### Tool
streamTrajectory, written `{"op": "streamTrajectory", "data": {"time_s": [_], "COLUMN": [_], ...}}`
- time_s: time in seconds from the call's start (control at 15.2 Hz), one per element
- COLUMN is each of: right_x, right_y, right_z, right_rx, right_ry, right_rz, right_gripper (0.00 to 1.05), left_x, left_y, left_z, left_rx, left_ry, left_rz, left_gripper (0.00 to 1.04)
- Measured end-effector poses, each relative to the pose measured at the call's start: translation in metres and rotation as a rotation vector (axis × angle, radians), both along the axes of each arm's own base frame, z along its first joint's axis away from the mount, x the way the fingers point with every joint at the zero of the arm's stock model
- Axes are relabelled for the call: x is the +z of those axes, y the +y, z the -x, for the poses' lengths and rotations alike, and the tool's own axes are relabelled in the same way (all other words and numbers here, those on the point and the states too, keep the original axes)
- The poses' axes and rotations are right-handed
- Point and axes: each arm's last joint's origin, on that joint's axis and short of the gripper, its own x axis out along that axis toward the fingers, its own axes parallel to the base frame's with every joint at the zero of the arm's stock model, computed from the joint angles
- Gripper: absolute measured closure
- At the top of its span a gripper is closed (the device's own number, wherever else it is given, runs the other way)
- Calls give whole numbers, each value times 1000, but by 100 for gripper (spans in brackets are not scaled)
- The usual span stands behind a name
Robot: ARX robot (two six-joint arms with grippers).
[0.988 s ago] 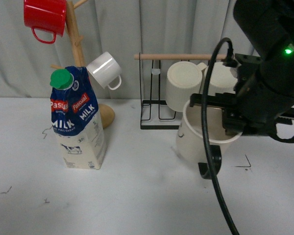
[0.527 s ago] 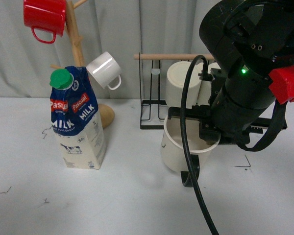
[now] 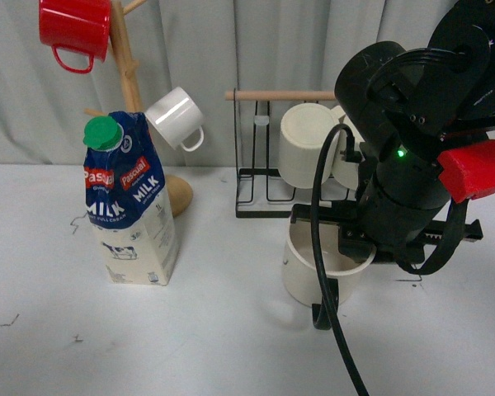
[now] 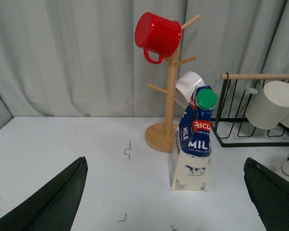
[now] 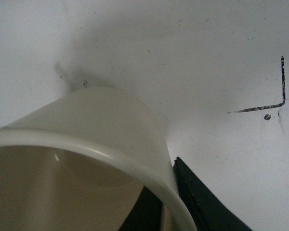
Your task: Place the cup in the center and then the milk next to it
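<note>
Right gripper point(image 3: 356, 247) grips the cup point(image 3: 309, 279) by its rim, right of the milk point(image 3: 132, 206); letting go before it sits flat may tip it.

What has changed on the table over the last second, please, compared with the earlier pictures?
The right gripper, its jaws shut on the cup, has carried it leftward toward the middle of the table and lowered it to about table level. I cannot tell whether the cup rests there yet. Nothing was let go. The milk, the mug tree and the rack stayed put.
</note>
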Motion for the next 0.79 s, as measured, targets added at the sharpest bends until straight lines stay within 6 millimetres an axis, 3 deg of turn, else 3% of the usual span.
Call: {"op": "streamTrajectory", "data": {"time_s": [0.26, 0.4, 0.59, 0.66, 0.72, 0.79], "right_x": [7, 42, 140, 152, 132, 94], "right_y": [-5, -15, -35, -39, -53, -70], "right_z": [-1, 22, 72, 74, 88, 106], "right_rx": [-6, 17, 28, -4, 16, 46], "right_ry": [-52, -199, -696, -971, -1070, -1045], "right_rz": [-23, -15, -94, -64, 14, 94], "right_gripper": [36, 9, 6, 15, 28, 41], "left_x": [0, 0, 0, 0, 0, 0], "left_y": [0, 0, 0, 0, 0, 0], "left_z": [0, 0, 0, 0, 0, 0], "left_rx": [0, 0, 0, 0, 0, 3], "left_ry": [0, 0, 0, -1, 0, 1], "left_rz": [0, 0, 0, 0, 0, 0], "left_gripper": [7, 7, 7, 7, 7, 7]}}
